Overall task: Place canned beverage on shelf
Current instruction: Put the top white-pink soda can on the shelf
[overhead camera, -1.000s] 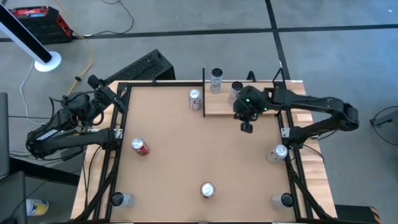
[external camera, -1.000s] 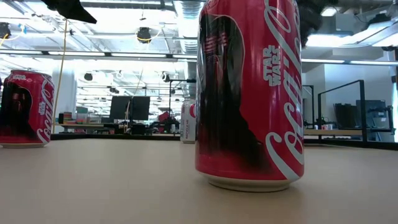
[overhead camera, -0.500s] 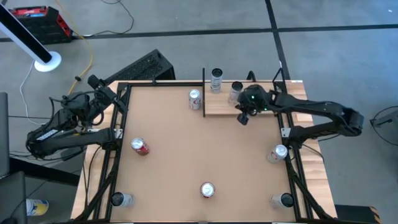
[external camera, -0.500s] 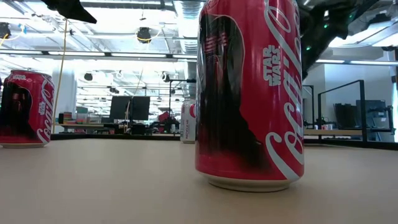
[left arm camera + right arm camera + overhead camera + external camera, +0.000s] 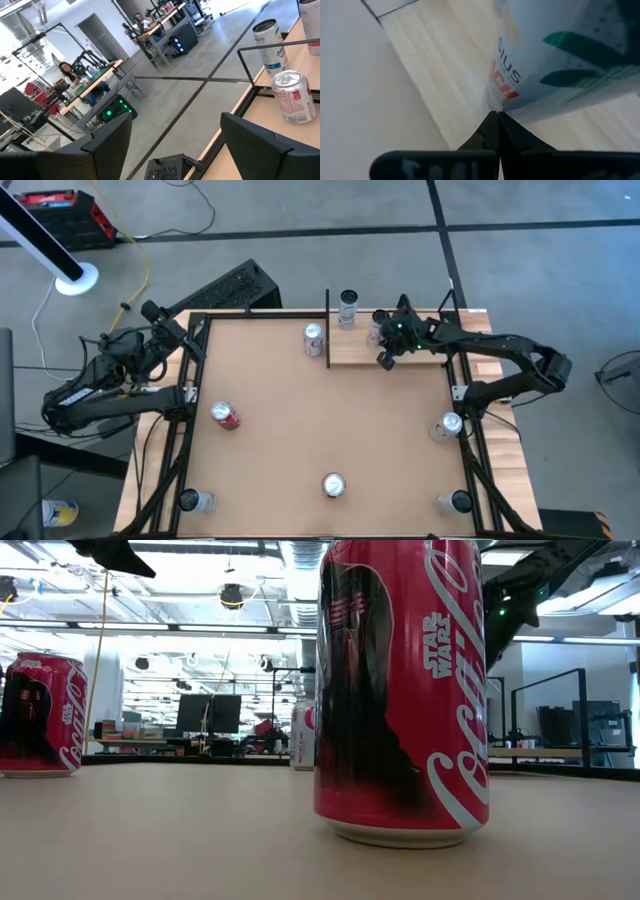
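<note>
High view: right tool (image 5: pixel 386 359) is closed, empty, touching an upright can (image 5: pixel 379 327) on the shelf (image 5: pixel 352 351).

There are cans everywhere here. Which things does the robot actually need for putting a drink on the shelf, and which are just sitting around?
Part of the job:
- shelf
- pale can on the shelf
- right gripper, fingers shut, at that can's base

Just lying about:
- red can
- silver can
- left gripper, parked at the table's edge

Brown tabletop board (image 5: pixel 300 430) carries the shelf (image 5: pixel 350 352) and scattered cans. Pale can (image 5: pixel 378 326) stands on shelf
</note>
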`<move>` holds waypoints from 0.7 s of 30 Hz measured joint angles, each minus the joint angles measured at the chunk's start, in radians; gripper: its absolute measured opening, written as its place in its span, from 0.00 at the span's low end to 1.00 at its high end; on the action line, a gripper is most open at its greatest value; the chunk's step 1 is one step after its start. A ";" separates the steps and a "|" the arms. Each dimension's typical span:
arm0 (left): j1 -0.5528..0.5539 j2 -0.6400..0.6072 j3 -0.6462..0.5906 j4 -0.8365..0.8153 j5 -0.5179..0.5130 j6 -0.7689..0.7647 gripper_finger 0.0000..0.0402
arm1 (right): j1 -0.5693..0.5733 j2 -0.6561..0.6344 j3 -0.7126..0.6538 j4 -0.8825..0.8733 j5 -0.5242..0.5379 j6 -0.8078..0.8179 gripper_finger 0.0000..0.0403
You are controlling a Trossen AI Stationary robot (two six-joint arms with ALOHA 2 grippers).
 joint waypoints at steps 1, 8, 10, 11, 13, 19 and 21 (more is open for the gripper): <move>0.000 0.000 0.000 0.000 0.000 0.000 0.72 | -0.005 0.000 0.000 0.004 0.001 0.001 0.05; 0.000 0.000 0.000 0.000 0.000 -0.002 0.72 | -0.048 -0.003 0.000 0.054 0.025 0.002 0.05; 0.000 0.000 0.000 0.000 0.000 -0.002 0.72 | -0.060 -0.002 0.000 0.083 0.025 0.008 0.05; 0.000 0.000 0.000 0.000 0.000 -0.002 0.72 | -0.065 -0.001 0.000 0.101 0.026 0.019 0.05; 0.000 0.000 0.000 0.000 0.000 -0.002 0.72 | -0.077 -0.001 0.000 0.123 0.026 0.036 0.05; 0.000 0.000 0.000 0.000 0.000 -0.002 0.72 | -0.095 -0.001 0.000 0.129 0.024 0.059 0.05; 0.000 0.000 0.000 0.000 0.000 -0.002 0.72 | -0.087 -0.001 0.000 0.129 -0.007 0.061 0.05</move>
